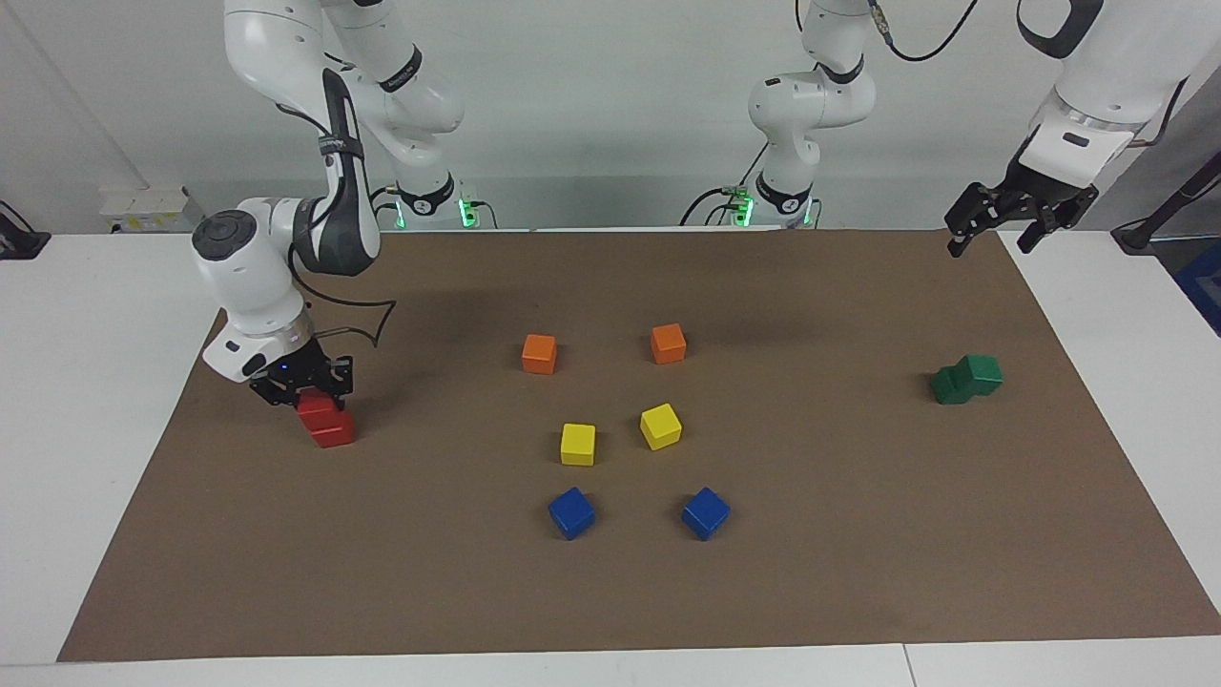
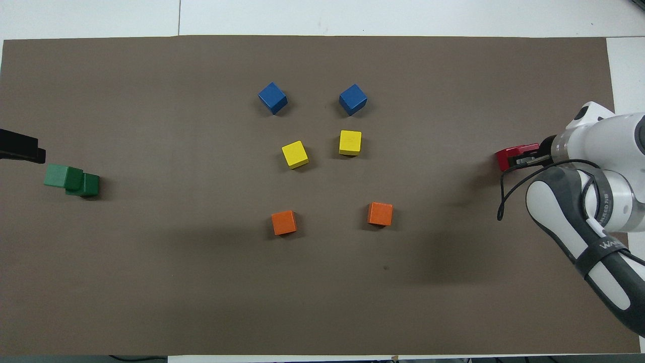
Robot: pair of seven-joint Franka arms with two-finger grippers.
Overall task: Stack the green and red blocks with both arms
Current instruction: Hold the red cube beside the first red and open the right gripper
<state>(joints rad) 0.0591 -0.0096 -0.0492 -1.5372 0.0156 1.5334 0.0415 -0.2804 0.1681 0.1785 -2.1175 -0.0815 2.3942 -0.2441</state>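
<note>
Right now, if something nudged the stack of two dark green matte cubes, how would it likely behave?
The stack of two dark green matte cubes probably topples easily: the upper cube sits offset, overhanging the lower one. The cubes look rigid with flat faces, so they should slide or tip on the brown mat rather than roll. The open left gripper hangs clear above it.

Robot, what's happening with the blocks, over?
Right pincer shut on top red block, stacked. Left pincer open, raised over mat's left side. Green blocks stacked. Nothing blocking.
</note>
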